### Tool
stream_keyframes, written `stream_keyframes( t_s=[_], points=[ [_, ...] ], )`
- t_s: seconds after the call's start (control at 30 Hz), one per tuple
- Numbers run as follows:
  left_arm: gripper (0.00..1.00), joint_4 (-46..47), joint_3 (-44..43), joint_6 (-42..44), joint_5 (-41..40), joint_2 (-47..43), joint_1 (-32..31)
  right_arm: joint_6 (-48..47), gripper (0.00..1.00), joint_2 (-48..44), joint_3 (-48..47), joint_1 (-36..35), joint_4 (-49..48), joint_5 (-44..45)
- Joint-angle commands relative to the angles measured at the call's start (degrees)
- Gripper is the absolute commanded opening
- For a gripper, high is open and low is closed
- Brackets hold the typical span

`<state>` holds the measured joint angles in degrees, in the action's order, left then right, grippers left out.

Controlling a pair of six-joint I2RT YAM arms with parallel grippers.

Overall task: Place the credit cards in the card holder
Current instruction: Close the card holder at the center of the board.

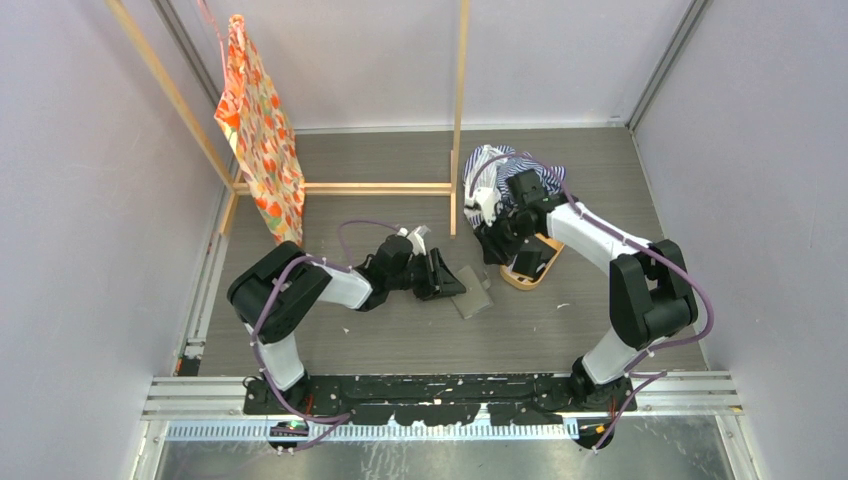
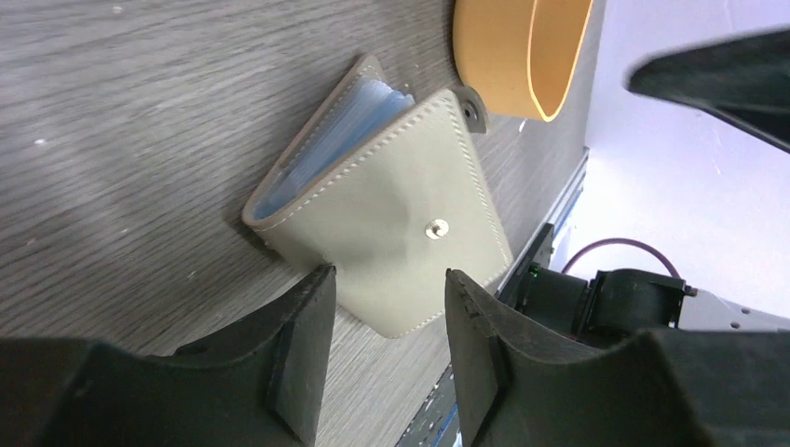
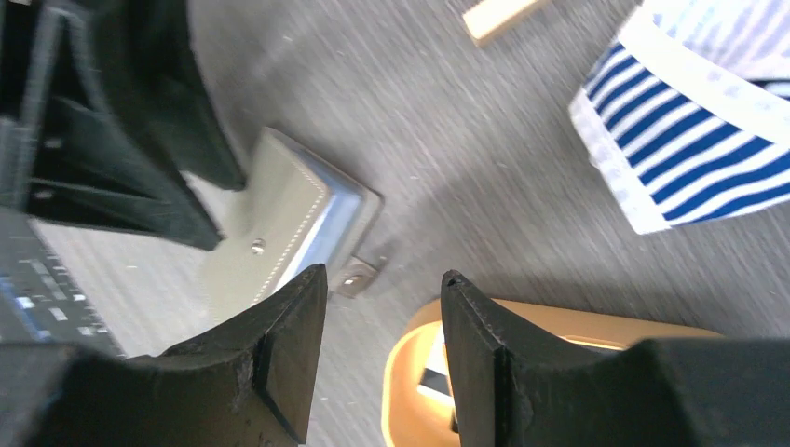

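Observation:
The grey-taupe card holder point(image 1: 472, 296) lies folded on the table, with its snap tab toward the tray. In the left wrist view the card holder point(image 2: 391, 214) shows pale blue edges point(image 2: 345, 121) inside its fold. My left gripper point(image 2: 387, 279) is open and empty, its fingertips just short of the holder's near edge. My right gripper point(image 3: 384, 275) is open and empty, hovering over the rim of the orange-tan tray point(image 3: 559, 321). Pale and black credit cards point(image 3: 433, 372) lie in the tray, partly hidden by my finger. The card holder point(image 3: 279, 223) also shows in the right wrist view.
A blue-and-white striped cloth point(image 1: 510, 165) lies behind the tray point(image 1: 525, 280). A wooden frame point(image 1: 460, 110) stands at the back with an orange patterned bag point(image 1: 262, 135) hanging on it. Grey walls close in both sides.

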<state>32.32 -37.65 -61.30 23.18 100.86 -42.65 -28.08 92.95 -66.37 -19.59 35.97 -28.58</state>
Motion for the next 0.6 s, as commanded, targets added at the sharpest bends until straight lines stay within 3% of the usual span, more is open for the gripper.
stream_keyframes(
  t_s=[0.0, 0.13, 0.33, 0.43, 0.57],
  points=[
    [0.50, -7.11, -1.72, 2.62, -4.15, -5.61, 0.38, 6.50, 0.55, -3.23, -3.18, -0.17, 6.57, -9.54],
    [0.52, -8.02, -2.23, 6.62, -5.54, -13.58, 0.38, 7.44, 0.56, -1.23, -3.23, -0.18, 9.68, -9.62],
    [0.53, -14.48, -0.10, 21.11, -12.34, -24.28, 0.38, 12.02, 0.54, 1.85, -1.13, -0.41, 8.25, -4.56],
    [0.53, -12.10, 1.78, 28.03, -11.77, -24.67, 0.38, 12.80, 0.53, 3.32, -1.54, -2.29, 7.62, -0.28],
    [0.53, -6.80, 2.53, 30.05, -7.29, -20.24, 0.83, 13.10, 0.51, 4.70, -1.73, -5.79, 6.95, 6.66]
  ],
)
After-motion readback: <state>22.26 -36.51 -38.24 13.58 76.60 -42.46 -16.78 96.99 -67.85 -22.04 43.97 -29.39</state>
